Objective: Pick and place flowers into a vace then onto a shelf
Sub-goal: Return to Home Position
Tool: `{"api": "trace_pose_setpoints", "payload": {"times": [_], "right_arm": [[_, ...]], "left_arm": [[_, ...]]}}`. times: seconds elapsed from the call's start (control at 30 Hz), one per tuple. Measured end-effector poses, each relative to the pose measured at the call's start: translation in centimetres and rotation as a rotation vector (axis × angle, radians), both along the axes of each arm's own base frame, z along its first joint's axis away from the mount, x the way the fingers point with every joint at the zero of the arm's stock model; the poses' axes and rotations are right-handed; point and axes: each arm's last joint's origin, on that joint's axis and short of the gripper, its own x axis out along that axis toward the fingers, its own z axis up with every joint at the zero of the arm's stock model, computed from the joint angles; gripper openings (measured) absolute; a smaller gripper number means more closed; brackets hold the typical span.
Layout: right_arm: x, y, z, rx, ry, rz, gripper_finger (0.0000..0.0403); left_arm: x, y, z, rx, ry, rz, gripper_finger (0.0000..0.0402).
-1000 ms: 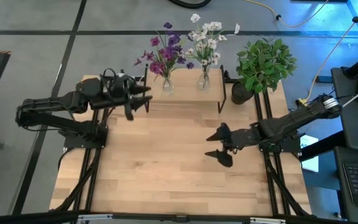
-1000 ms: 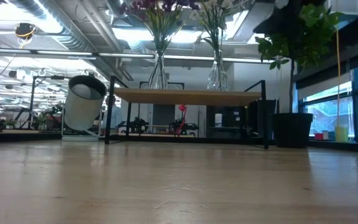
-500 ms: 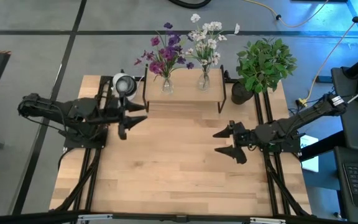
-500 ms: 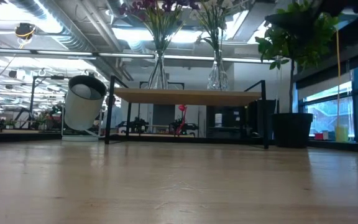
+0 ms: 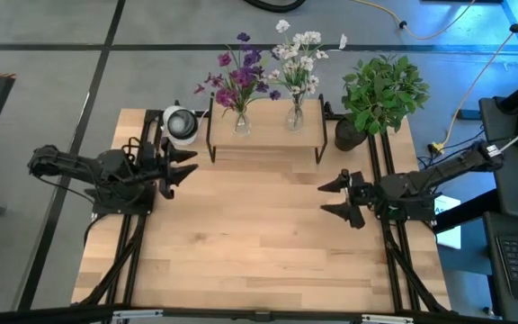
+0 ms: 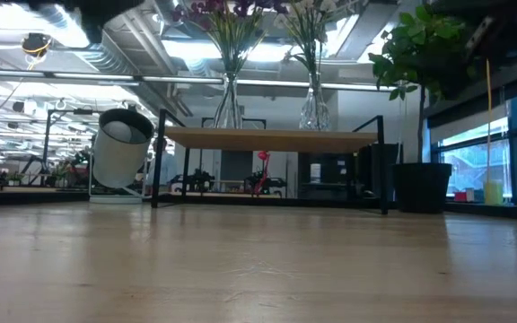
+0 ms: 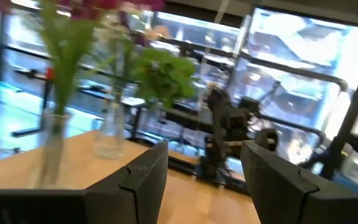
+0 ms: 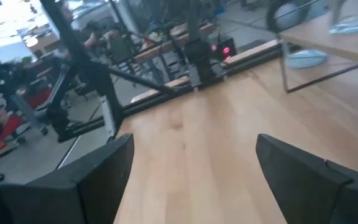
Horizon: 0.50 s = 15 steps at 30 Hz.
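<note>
The shelf [image 5: 263,137] at the far edge of the table [image 5: 241,243] carries two glass vases [image 5: 241,123] holding the flowers [image 5: 239,76]. In your low view the blossoms are cut off. The left gripper [image 5: 187,164] and right gripper [image 5: 326,199] hang well apart, with fingers spread and empty.

- 1 bunch purple flowers [image 5: 239,79], 1 bunch white flowers [image 5: 300,56]
- 2 glass vases [image 5: 241,124] [image 5: 295,118]
- 1 shelf [image 5: 268,142]
- 1 potted plant [image 5: 383,90]
- 1 white cyl. obj. [image 5: 180,123]
- 2 grippers: left gripper [image 5: 183,171], right gripper [image 5: 325,198]

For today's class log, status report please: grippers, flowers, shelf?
Left gripper open, empty. Right gripper open, empty. Flowers in vases on shelf. Plant beside shelf, not blocking.
</note>
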Motion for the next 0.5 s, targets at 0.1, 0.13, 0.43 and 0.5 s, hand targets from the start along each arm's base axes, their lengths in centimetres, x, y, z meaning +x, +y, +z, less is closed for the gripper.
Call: {"api": "trace_pose_setpoints", "payload": {"times": [0.1, 0.13, 0.43, 0.5], "right_arm": [[-0.5, -0.7, -0.4, 0.004, -0.019, -0.039, 0.0339], [-0.6, -1.0, -0.4, 0.001, -0.027, -0.05, 0.0339], [-2.4, -2.8, -1.7, -0.002, -0.111, -0.151, 0.0339], [-2.8, -3.1, -2.0, 0.004, -0.136, -0.169, 0.0339]], "left_arm": [[-1.2, 0.6, -0.5, -0.011, -0.031, 0.051, 0.0196], [-1.7, 0.8, -0.5, -0.014, -0.04, 0.067, 0.0196], [-6.0, 2.0, -1.3, -0.048, -0.062, 0.228, 0.0196], [-6.1, 2.2, -1.4, -0.046, -0.053, 0.259, 0.0196]]}}
